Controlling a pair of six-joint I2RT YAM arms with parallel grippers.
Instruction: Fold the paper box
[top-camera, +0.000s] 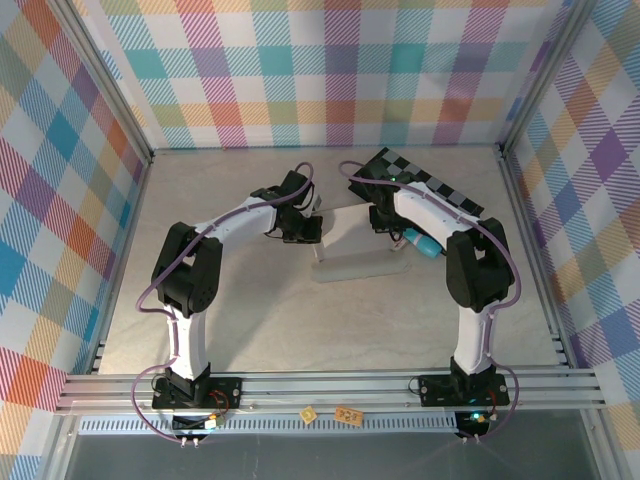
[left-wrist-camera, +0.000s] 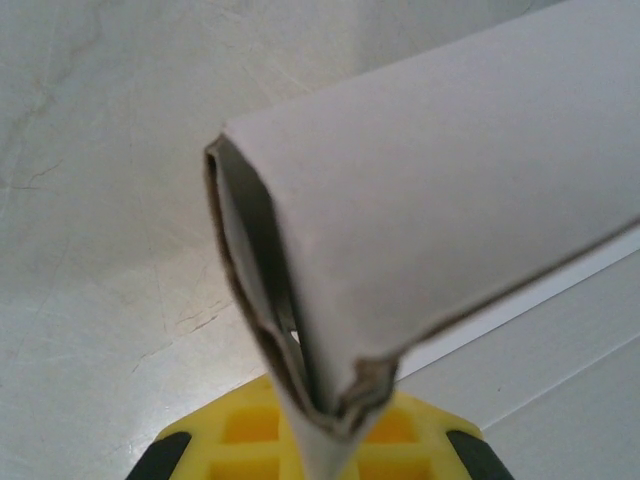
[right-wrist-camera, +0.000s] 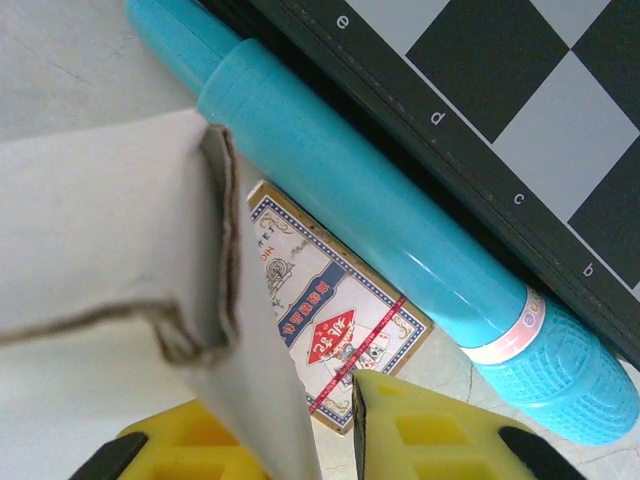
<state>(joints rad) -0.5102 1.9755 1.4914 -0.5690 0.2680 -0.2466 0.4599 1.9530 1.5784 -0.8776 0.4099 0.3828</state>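
While left jaws (left-wrist-camera: 320, 435) tight on the paper box (left-wrist-camera: 450, 180) edge, right jaws (right-wrist-camera: 295, 440) ajar astride another.

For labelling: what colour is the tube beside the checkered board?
Turquoise tube; right wrist view.

Paper box (top-camera: 350, 250) (left-wrist-camera: 450, 200) (right-wrist-camera: 90, 230): you see plain white thin cardboard, partly folded, at mid-table with its long panels bent up. Each end is doubled over into a narrow, creased fold showing raw brown edges.
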